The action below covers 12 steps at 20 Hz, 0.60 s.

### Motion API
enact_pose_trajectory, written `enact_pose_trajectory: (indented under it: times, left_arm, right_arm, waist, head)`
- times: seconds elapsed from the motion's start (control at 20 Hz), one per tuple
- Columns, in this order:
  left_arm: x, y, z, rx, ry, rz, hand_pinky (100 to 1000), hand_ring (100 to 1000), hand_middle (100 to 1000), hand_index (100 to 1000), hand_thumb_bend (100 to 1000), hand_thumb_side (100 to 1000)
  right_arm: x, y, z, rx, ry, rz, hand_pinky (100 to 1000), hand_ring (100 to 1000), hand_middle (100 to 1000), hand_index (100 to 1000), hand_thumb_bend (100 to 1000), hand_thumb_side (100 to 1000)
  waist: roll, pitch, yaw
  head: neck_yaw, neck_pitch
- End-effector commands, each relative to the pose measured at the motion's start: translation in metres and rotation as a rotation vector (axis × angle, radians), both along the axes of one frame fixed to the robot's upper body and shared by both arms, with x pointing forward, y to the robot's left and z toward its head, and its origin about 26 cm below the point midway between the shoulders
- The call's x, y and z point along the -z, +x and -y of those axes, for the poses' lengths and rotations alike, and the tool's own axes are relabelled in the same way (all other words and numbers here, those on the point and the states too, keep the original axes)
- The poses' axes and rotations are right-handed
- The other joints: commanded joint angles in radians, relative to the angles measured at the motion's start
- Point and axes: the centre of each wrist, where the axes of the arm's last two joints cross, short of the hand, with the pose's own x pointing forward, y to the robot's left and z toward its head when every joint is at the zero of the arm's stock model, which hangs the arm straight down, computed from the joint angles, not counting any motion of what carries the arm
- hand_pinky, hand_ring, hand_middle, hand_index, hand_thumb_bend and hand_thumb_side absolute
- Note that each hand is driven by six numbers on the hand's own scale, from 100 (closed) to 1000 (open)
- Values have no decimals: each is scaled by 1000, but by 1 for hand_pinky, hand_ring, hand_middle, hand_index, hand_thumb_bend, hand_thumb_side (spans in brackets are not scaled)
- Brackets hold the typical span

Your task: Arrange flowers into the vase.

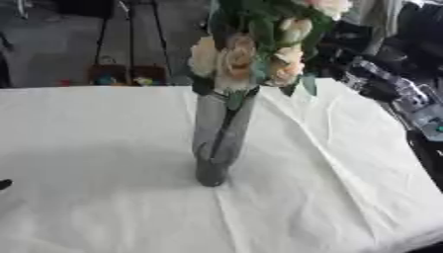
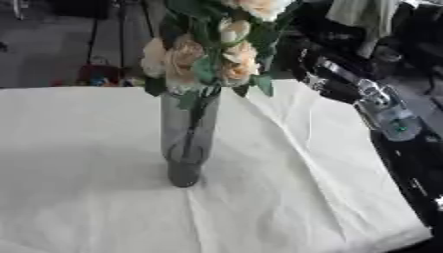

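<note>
A tall grey glass vase [image 1: 216, 143] stands upright in the middle of the white tablecloth [image 1: 104, 148]. It holds a bunch of peach and cream flowers [image 1: 234, 59] with green leaves, and their stems show through the glass. My right arm [image 2: 380, 106], black with silver joints, comes in from the right. Its dark hand [image 2: 304, 59] lies just right of the blooms and is partly hidden by leaves. A small dark tip of my left hand [image 1: 3, 184] shows at the left edge.
The cloth is creased to the right of the vase. Behind the table's far edge are a dark floor, stand legs [image 1: 130, 34] and small coloured things [image 1: 125, 76]. Dark equipment fills the upper right.
</note>
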Motion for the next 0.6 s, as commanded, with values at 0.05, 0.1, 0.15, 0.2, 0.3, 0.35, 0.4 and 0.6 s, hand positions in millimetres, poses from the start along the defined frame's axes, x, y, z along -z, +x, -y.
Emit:
enact_pose_trajectory:
  times: [0.05, 0.1, 0.15, 0.2, 0.3, 0.35, 0.4, 0.6]
  left_arm:
    - [-12, 2, -1, -7, 1, 43, 732, 960, 682, 815, 914, 770]
    - [-13, 2, -1, -9, 0, 44, 732, 960, 682, 815, 914, 770]
    - [-13, 2, -2, -11, -1, 45, 732, 960, 682, 814, 914, 770]
    - [-13, 2, -2, -13, -2, 46, 732, 960, 682, 814, 914, 770]
    - [-13, 2, -2, -17, -4, 47, 732, 959, 682, 814, 913, 770]
    - [-13, 2, -2, -19, -5, 48, 731, 959, 682, 814, 911, 771]
    - [-14, 2, -2, -21, -6, 49, 731, 959, 682, 814, 910, 771]
    - [-16, 3, -3, -31, -12, 57, 731, 957, 683, 813, 906, 772]
  right_arm:
    - [-18, -9, 23, -243, -338, 150, 978, 1000, 1000, 1000, 127, 758]
    - [-17, -11, 28, -228, -329, 148, 974, 1000, 1000, 1000, 122, 748]
    - [-15, -14, 32, -214, -320, 146, 967, 1000, 1000, 1000, 117, 736]
    - [-14, -16, 37, -200, -310, 143, 959, 1000, 1000, 1000, 109, 724]
    - [-10, -21, 46, -169, -289, 137, 939, 1000, 999, 1000, 100, 687]
    - [-8, -24, 51, -153, -278, 135, 926, 999, 995, 1000, 100, 676]
    - [-5, -28, 57, -133, -263, 130, 913, 994, 991, 1000, 100, 664]
    - [7, -44, 80, -51, -202, 120, 869, 978, 978, 1000, 100, 623]
  waist:
    - [6, -15, -3]
    - [7, -16, -4]
    - [8, -17, -4]
    - [9, -18, -4]
    - [10, -20, -5]
    - [11, -21, -5]
    - [13, -22, -5]
    - [18, -27, -8]
  head:
    - [3, -12]
    - [3, -12]
    - [4, -13]
    - [4, -13]
    - [6, -14]
    - [6, -14]
    - [8, -15]
    - [14, -18]
